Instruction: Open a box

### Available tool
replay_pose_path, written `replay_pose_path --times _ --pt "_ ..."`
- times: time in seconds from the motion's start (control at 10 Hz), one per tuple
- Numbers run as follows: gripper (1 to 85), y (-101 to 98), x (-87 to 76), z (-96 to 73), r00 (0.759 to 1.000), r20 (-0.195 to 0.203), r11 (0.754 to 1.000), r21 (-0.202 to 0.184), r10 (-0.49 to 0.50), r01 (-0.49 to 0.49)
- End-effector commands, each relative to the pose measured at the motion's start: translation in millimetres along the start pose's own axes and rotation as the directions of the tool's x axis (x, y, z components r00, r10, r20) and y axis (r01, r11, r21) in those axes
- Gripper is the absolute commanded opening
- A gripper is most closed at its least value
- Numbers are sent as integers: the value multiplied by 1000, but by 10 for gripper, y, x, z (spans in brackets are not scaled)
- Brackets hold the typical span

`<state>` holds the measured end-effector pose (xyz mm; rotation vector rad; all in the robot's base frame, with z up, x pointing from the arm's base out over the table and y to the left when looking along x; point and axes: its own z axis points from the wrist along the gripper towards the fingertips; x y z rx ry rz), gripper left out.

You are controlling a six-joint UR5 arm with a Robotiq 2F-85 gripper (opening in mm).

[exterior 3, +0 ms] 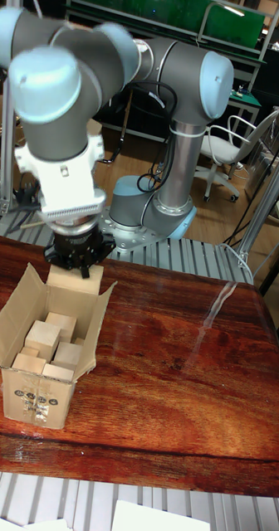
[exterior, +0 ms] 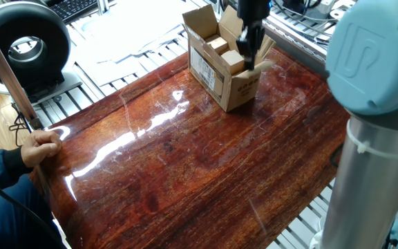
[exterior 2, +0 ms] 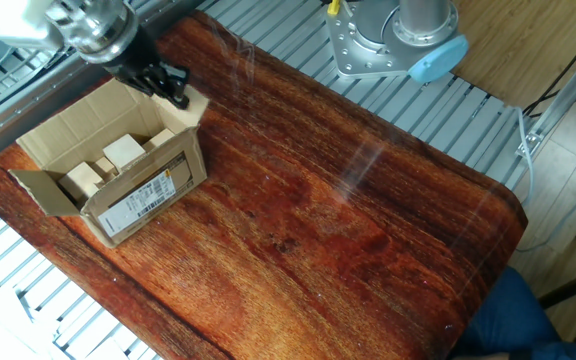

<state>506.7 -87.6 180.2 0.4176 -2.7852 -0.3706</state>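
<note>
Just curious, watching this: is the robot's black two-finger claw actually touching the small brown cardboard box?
Touching. In the other fixed view the gripper fingertips sit against the raised flap of the brown cardboard box, with no gap between them.

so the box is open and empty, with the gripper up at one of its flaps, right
Not quite. The box is open and the gripper is at one of its flaps, but it is not empty: the other fixed view and the tall fixed view show pale wooden blocks inside.
</note>
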Motion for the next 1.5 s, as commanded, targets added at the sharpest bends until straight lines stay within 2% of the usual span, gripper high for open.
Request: replay_pose_path --times 0.0,0.1,0.2,0.4,0.8,1.1,1.4 --pt "10 57 -189 -378 999 15 997 76 28 -29" --pt "10 56 -357 -434 998 58 994 102 33 -39" --pt "10 96 -463 -478 995 84 993 104 45 -53" --pt "10 125 -609 -534 991 113 989 122 66 -80" --pt "10 267 -767 -591 988 131 987 123 86 -103" --pt "10 346 -853 -587 987 145 991 99 72 -87" --pt "10 418 -858 -586 990 129 993 98 58 -71"
